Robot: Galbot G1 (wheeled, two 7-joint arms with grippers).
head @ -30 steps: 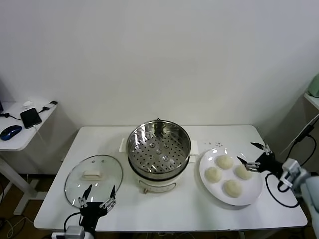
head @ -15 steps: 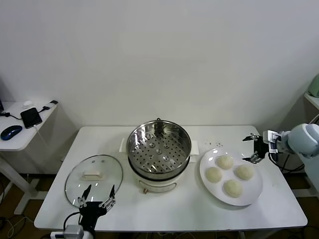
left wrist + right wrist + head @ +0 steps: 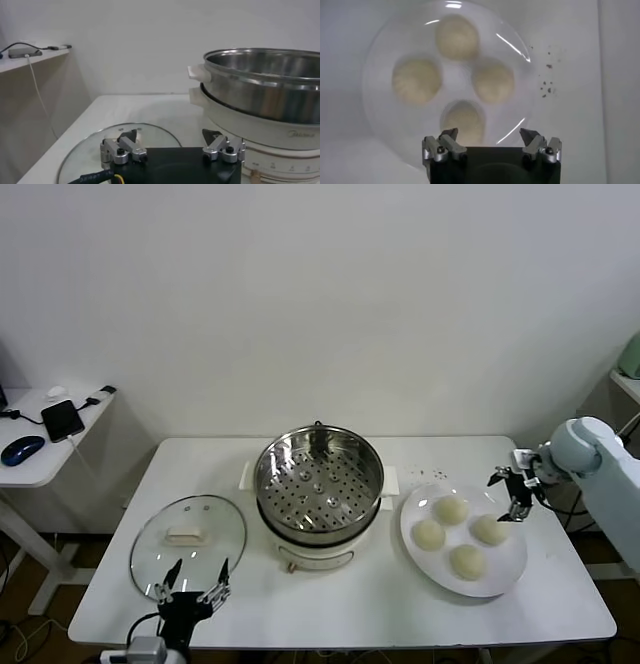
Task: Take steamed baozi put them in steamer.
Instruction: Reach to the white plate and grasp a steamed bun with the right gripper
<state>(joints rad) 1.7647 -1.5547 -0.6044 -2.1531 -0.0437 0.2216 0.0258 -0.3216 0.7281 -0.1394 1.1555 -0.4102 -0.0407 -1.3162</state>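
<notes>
Baozi (image 3: 452, 509) — four of them — sit on a white plate (image 3: 505, 576) right of the steamer (image 3: 318, 482) on my worktop (image 3: 380, 604). My right claw (image 3: 511, 493) hangs spread above the plate's far-right edge. Left wrist: my left claw (image 3: 172, 150) is spread over the glass lid (image 3: 90, 155). Right wrist: spread fingers (image 3: 442, 147) above the buns.

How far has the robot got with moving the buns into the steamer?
Done: the glass lid is off, so the steamer stands open, but empty. In hand: the right claw hangs open over the white plate; the left claw waits near the lid. Left: all four buns remain on the plate.
</notes>
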